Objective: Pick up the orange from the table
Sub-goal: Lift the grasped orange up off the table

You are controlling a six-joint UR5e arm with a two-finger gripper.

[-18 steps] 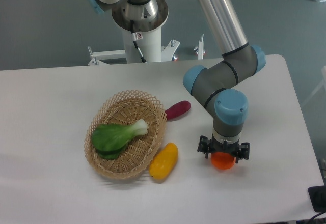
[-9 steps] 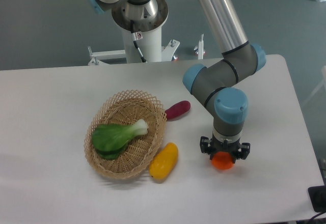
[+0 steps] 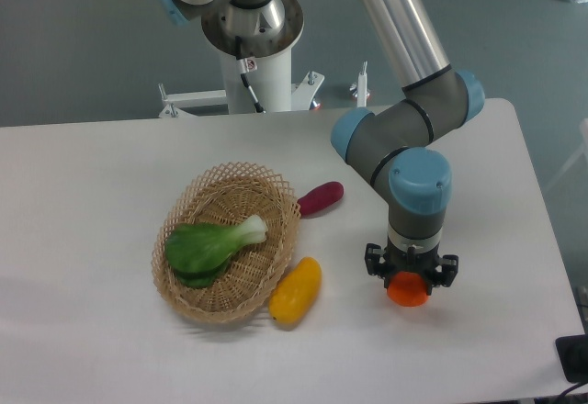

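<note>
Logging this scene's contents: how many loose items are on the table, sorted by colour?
Orange: 1, the orange under the gripper
Yellow: 1, yellow fruit
Purple: 1, purple vegetable
Green: 1, leafy green
Tan: 1, wicker basket
Total: 5

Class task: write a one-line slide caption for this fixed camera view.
UR5e tool set over the orange on the white table, right of a basket of greens.
</note>
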